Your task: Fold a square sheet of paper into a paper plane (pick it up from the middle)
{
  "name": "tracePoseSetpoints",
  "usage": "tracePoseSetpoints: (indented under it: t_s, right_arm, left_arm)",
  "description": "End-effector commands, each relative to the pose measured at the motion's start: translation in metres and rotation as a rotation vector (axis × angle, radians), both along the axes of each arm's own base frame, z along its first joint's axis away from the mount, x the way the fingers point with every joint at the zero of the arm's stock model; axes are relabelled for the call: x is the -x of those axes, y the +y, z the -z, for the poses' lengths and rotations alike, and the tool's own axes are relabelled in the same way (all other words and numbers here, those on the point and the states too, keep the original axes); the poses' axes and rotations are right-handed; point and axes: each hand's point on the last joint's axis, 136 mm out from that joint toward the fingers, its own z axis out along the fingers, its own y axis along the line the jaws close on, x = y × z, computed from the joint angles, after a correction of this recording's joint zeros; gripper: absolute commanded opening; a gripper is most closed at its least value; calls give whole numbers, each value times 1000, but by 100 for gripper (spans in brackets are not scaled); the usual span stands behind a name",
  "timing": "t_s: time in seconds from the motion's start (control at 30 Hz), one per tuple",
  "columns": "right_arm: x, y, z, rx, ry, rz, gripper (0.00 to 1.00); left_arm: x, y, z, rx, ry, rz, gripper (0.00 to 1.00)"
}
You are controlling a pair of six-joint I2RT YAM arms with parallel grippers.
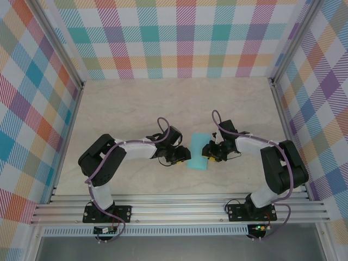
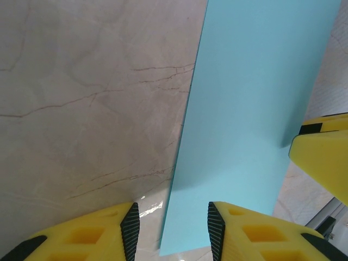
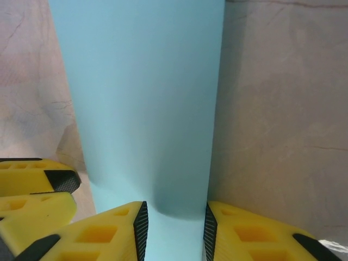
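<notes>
L fingers (image 2: 87, 239) & R fingers (image 3: 109, 234) flank paper sheet (image 1: 197, 152) on marble table (image 1: 136, 103).

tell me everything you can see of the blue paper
The sheet of paper is plain light blue, thin and matte, showing as a narrow rectangle, apparently folded in half. It lies on the marbled table, slightly slanted, between the left gripper and right gripper. Its edge reaches between the right gripper's open fingers; contact is unclear.

Left claw (image 2: 171, 228) parted astride cyan paper (image 2: 250, 109) edge, on marble tabletop (image 2: 81, 109).
</notes>
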Motion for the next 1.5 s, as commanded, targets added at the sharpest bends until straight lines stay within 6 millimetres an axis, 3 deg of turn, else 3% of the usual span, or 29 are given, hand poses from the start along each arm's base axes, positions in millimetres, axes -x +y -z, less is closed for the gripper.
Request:
tracePoseSetpoints:
  t_s: [0.0, 0.3, 0.6, 0.8, 0.97, 1.47]
  right_arm:
    - [1, 12, -19, -81, -15, -17, 35]
    - [5, -4, -10, 14, -7, 16, 40]
    - [5, -8, -7, 43, -1, 27, 37]
    - [3, -15, -20, 73, -47, 46, 40]
    - [3, 4, -28, -46, -44, 4, 38]
    - [8, -3, 4, 19, 27, 8, 39]
  left_arm:
    - [15, -22, -3, 44, -1, 69, 40]
    - [16, -23, -6, 68, 6, 57, 41]
    - [18, -25, -3, 80, 23, 50, 42]
    - [18, -24, -5, 67, 12, 58, 42]
    - [17, -24, -5, 58, 7, 57, 42]
    - [13, -16, -8, 19, -26, 39, 43]
